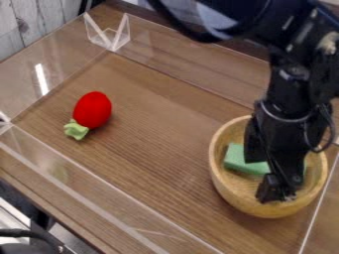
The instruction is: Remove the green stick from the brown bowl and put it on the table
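The green stick (243,159) lies inside the brown bowl (233,190) at the right front of the table (159,139). Only its left end shows; the rest is hidden behind my black gripper (281,185). The gripper reaches down into the bowl's right half, over the stick's right part, with its fingers apart. The stick still rests in the bowl and does not look lifted. Whether the fingers touch it I cannot tell.
A red round toy (91,108) with a small green stub (77,130) lies on the table's left side. Low clear acrylic walls (79,198) edge the table, and a clear angled piece (109,34) stands at the back left.
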You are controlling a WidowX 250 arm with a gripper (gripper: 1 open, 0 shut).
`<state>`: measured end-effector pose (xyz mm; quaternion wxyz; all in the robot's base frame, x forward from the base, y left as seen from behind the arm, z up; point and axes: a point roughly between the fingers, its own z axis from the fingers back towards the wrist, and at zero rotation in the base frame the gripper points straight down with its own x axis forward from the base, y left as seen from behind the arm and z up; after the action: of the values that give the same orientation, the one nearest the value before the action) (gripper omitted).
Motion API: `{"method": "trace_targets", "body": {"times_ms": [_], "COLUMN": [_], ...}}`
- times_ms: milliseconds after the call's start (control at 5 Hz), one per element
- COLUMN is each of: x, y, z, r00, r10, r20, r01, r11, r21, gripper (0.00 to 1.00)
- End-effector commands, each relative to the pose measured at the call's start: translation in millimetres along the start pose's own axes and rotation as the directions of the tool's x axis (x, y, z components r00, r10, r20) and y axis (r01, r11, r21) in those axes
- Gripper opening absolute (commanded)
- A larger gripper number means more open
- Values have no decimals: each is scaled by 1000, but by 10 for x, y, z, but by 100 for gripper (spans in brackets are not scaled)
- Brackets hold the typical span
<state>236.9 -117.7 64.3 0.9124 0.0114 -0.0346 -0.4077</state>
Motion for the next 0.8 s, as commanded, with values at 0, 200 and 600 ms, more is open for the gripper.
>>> {"method": "trace_targets", "body": {"times_ms": [0,200,600], "x": [82,76,109], "y": [-32,14,111], "z": [46,-45,-151], "r00": [997,997,997], "r10": [59,62,66], "r20": [45,42,39], "r01": [-60,-63,-67], "r11": [998,997,997], "r21": [31,32,34], "gripper": [100,100,100]}}
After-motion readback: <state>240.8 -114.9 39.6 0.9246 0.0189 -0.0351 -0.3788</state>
